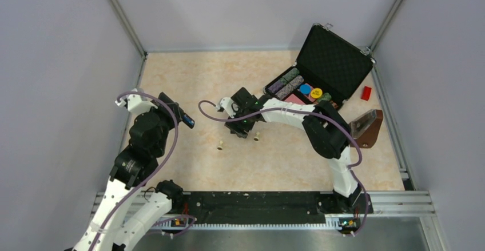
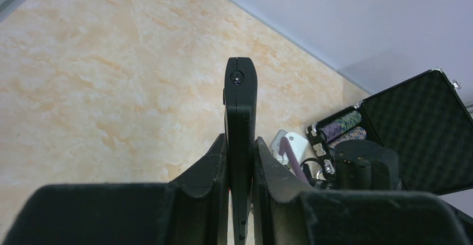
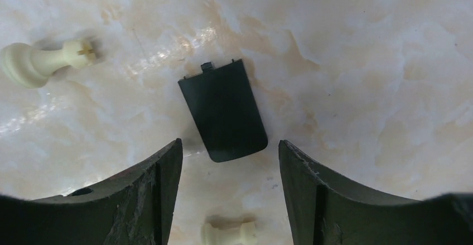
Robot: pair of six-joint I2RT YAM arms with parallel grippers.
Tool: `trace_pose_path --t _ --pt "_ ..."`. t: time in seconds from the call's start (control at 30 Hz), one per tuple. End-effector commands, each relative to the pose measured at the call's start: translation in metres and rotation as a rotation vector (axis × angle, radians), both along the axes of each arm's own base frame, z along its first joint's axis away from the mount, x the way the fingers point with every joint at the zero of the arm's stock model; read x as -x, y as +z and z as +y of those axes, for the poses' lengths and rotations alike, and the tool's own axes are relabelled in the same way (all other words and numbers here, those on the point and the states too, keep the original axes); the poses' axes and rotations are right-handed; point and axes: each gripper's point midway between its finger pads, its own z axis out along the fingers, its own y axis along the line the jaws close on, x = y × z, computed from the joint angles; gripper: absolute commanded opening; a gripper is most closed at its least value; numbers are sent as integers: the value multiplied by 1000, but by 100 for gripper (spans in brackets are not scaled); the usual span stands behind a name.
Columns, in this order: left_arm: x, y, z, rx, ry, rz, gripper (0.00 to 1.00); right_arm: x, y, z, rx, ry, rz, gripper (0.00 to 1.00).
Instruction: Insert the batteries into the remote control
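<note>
Over the table's [image 1: 189, 79] middle, the right gripper [image 3: 230, 144] hangs spread above the back cover [image 3: 223, 111]; squaring to its long edges looks wise. By the left edge, the left gripper [image 2: 241, 144] pinches the remote control [image 2: 240, 94] aloft; batteries visible.

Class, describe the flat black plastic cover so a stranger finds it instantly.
On the beige marbled tabletop, look below the right arm's open end effector. The flat black plastic cover lies beside two cream pawn-shaped pegs; it alone is dark, flat and tabbed.
</note>
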Motion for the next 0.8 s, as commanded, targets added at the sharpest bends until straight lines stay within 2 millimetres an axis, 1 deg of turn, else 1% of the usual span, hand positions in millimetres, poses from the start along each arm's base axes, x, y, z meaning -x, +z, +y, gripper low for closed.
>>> trace_pose_path --t 0.0,0.13,0.2,0.3,0.43,0.5,0.57,0.77 --pt "-1 26 2 22 10 -52 0 -12 -6 2 77 79 -54 63" --pt "-3 27 0 27 5 -55 0 -17 -15 -1 134 100 -60 62" --pt "-3 27 -1 27 0 -51 0 -15 -20 -3 155 111 -45 59" --pt "-5 25 -4 29 -8 -44 0 -8 -24 -4 163 122 -1 52" --pt "-6 24 -6 30 -14 -39 0 0 -24 -6 170 106 52 39" --pt "-6 23 -6 32 -18 -39 0 1 -21 -5 166 90 66 37" --pt "-6 23 -6 32 -18 -38 0 -1 -16 -2 154 65 68 36" --pt "-5 21 -6 37 -19 -36 0 -10 7 1 113 -2 15 36"
